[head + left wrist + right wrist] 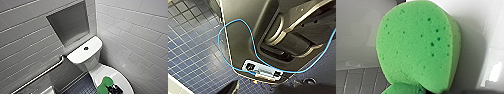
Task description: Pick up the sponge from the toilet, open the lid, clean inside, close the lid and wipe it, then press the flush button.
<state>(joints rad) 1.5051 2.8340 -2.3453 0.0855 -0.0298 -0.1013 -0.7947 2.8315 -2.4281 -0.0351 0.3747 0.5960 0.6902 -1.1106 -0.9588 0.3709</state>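
I am looking at the bright green sponge (pixel 104 85), which is sitting right against the right gripper (pixel 115 89), touching the dark hand on its tank-ward side. In the right wrist view the sponge (pixel 416 47) is standing broad face on, directly in front of the hand, its pores showing and glossy white ceramic lying behind it. I cannot tell whether the hand is grasping the sponge or only resting against it. Beneath hand and sponge, the white oval lid (pixel 100 72) is lying closed on the toilet (pixel 93 62). Beyond the hand, toward the wall, the tank top is carrying the small dark flush button (pixel 86 48), well apart from the gripper. Further off on the hand's left, a grab rail (pixel 40 75) is running along the tiled wall under a recessed niche (pixel 70 22). The left wrist view is showing a loop of blue cable (pixel 233 25) against the robot's body, above blue floor tiles (pixel 193 50). With the lid down, I am judging this to be the sponge pick-up, though it could be the lid wipe. The next move is calling for a sure hold on the soft pad, then lifting it clear so the lid is free to open.
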